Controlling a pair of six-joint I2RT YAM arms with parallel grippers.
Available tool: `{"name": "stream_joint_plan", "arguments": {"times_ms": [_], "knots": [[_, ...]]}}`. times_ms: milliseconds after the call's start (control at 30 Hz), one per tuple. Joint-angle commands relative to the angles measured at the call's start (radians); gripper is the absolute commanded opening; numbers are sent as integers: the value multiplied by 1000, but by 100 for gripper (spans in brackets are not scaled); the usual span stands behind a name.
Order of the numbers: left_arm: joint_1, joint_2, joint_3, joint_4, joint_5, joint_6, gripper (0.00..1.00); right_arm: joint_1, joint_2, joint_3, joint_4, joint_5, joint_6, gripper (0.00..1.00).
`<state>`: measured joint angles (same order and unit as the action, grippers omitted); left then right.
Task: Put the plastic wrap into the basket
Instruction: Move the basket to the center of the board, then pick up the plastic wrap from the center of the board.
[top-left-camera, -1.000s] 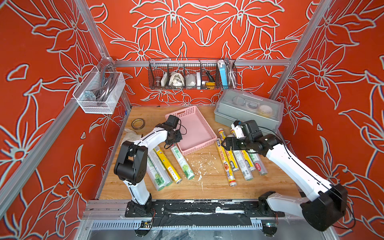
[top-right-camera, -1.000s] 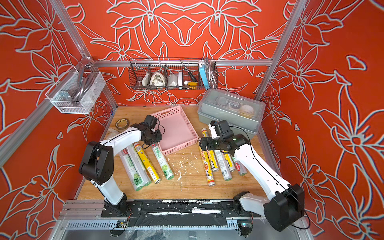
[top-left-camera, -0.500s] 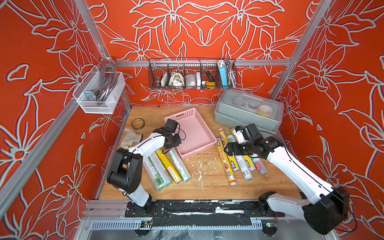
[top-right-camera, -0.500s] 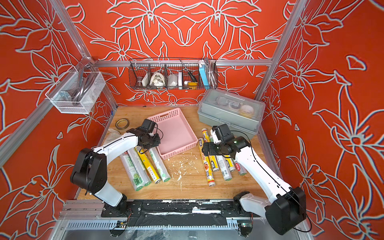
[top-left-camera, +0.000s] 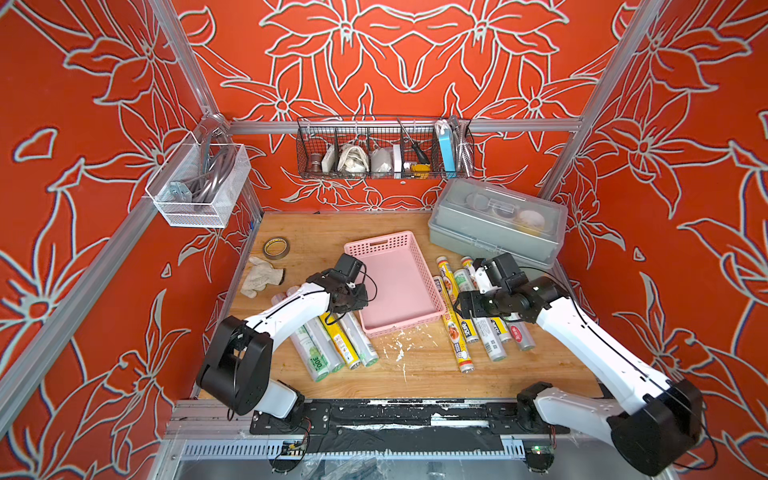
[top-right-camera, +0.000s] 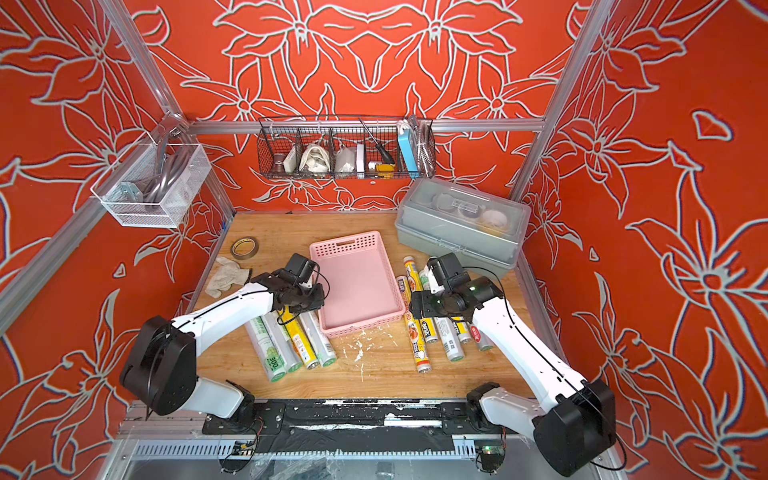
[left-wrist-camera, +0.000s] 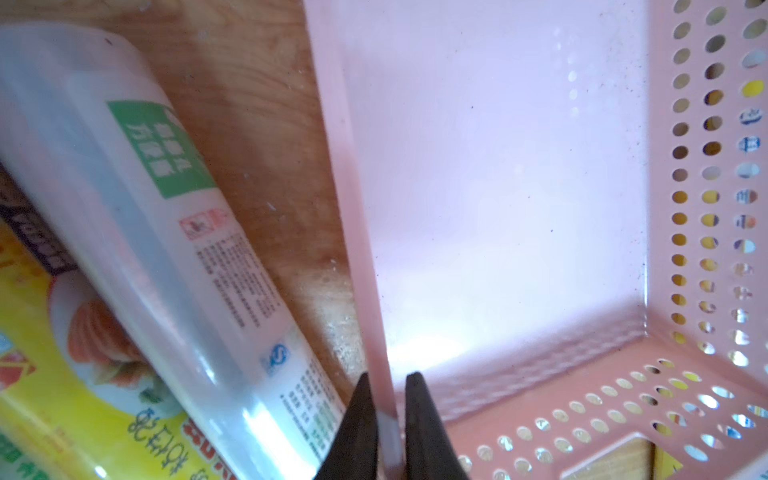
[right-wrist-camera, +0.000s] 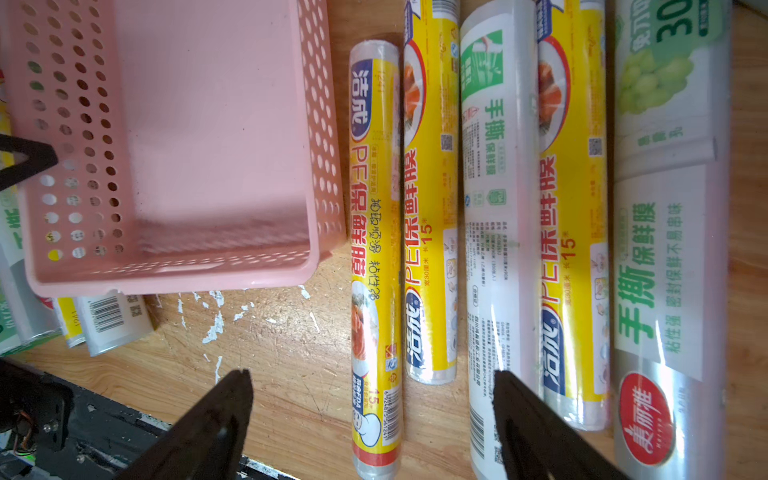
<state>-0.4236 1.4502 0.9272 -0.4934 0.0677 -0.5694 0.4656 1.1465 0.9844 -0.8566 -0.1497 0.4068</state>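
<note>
Pulled toward the bench's front edge, the basket (top-left-camera: 378, 244) has its rim pinched by the left tool (left-wrist-camera: 390, 378), clear only from the left wrist; the right tool (right-wrist-camera: 371, 374) gapes empty above plastic wrap (right-wrist-camera: 432, 208).

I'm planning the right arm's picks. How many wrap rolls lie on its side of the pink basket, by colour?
Yellow rolls: 3
White-green rolls: 2
Total: 5
</note>
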Motion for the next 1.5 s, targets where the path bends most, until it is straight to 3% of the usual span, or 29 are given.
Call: {"name": "stream_joint_plan", "arguments": {"times_ms": [0, 133, 500, 600, 700, 767, 900, 1067, 1233, 1467], "knots": [[-23, -59, -29, -37, 21, -5, 15, 6, -5, -31, -26, 43, -13, 86], [-39, -115, -66, -50, 23, -14, 16, 6, 16, -51, -16, 59, -14, 80], [-74, -178, -127, -65, 69, 1, 19, 4, 90, -65, 27, 103, 11, 74], [-80, -175, -121, -83, 70, 9, 33, 4, 78, -65, 46, 74, 15, 74], [-80, -203, -91, -150, -24, -4, 54, 4, 66, -55, 59, 33, 7, 74], [-79, -237, -67, -194, -85, -17, 60, 4, 62, -48, 59, 20, 1, 74], [-62, -314, -39, -252, -174, -45, 61, 3, 65, -26, 46, 17, -3, 74], [46, -358, -54, -254, -173, -68, 61, 5, 64, -9, 44, 2, -9, 74], [143, -311, -64, -230, -108, -82, 61, 5, 60, -3, 40, -5, -10, 74], [174, -229, -90, -192, -89, -104, 58, 5, 49, -3, 33, -10, -11, 74]]}}
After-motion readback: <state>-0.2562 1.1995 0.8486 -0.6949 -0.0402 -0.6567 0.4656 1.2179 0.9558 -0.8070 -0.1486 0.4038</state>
